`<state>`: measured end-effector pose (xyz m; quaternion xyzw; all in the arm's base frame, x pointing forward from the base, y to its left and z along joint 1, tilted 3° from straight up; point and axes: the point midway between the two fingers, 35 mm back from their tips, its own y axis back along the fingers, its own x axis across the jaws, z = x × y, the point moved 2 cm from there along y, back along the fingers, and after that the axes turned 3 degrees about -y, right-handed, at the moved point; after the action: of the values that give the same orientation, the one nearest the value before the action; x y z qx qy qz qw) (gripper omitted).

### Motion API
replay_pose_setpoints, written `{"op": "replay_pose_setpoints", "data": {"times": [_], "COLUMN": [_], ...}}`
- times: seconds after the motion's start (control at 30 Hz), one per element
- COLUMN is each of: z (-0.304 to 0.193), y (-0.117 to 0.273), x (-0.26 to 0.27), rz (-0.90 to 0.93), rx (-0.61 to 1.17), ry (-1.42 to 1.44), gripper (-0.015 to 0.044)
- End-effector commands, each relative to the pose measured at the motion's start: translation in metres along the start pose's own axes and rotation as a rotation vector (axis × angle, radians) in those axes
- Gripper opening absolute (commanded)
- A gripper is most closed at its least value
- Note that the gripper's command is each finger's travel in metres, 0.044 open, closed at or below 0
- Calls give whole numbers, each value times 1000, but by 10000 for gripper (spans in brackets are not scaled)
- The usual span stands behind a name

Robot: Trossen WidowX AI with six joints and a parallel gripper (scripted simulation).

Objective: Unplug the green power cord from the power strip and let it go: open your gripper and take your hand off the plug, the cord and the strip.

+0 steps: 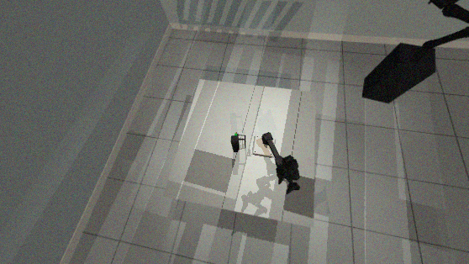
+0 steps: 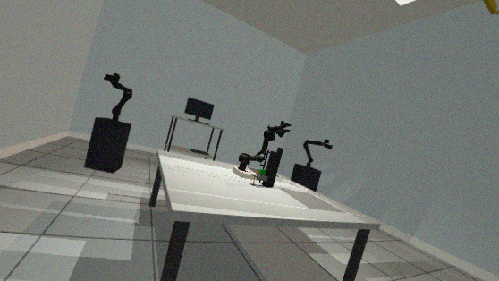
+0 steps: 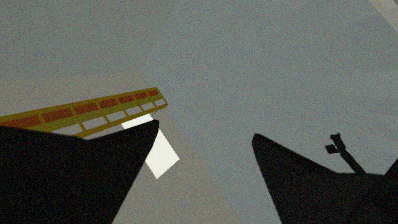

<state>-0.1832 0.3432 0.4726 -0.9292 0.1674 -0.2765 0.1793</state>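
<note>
On the counter [image 2: 210, 197], the leftmost of the task's things in the top view is the power strip [image 1: 235, 143], a dark block standing upright near the middle of the surface, well in from every edge. A small green spot sits at its top in that view; in the exterior view the green plug [image 2: 262, 172] shows against the strip's side, touching it, so the plug looks to be seated in the strip. The cord itself is too small to trace.

Just to the right lies a pale base plate [image 1: 261, 148], from which the arm [image 1: 277, 155] rises. In the exterior view the arm is folded up and back, its gripper [image 2: 283, 128] raised well above the strip and apart from it.

The wrist view shows the jaws standing wide apart with only wall and ceiling between them, so they hold nothing.

By this evidence the task is at its start: the reach down to the plug, the grasp, the pull out of the strip, and the release and withdrawal all seem left to do.
</note>
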Motion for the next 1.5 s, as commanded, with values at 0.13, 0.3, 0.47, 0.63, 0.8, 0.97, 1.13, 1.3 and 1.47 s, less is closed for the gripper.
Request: {"op": "replay_pose_setpoints", "data": {"times": [0.13, 0.3, 0.47, 0.63, 0.8, 0.97, 1.13, 1.3, 1.47], "z": [-20, -58, -84, -91, -75, -40, 11, 77, 156], "y": [6, 27, 54, 86, 121, 153, 183, 210, 230], "x": [27, 97, 172, 251, 326, 394, 453, 496, 520], "rz": [39, 123, 186, 242, 294, 354, 434, 545, 739], "rx": [65, 228, 402, 596, 790, 1002, 1268, 1579, 1881], "ry": [-153, -510, -887, -1267, -1642, -1999, -2325, -2595, -2778], "gripper": [269, 160, 160, 160, 160, 160, 160, 160, 160]}}
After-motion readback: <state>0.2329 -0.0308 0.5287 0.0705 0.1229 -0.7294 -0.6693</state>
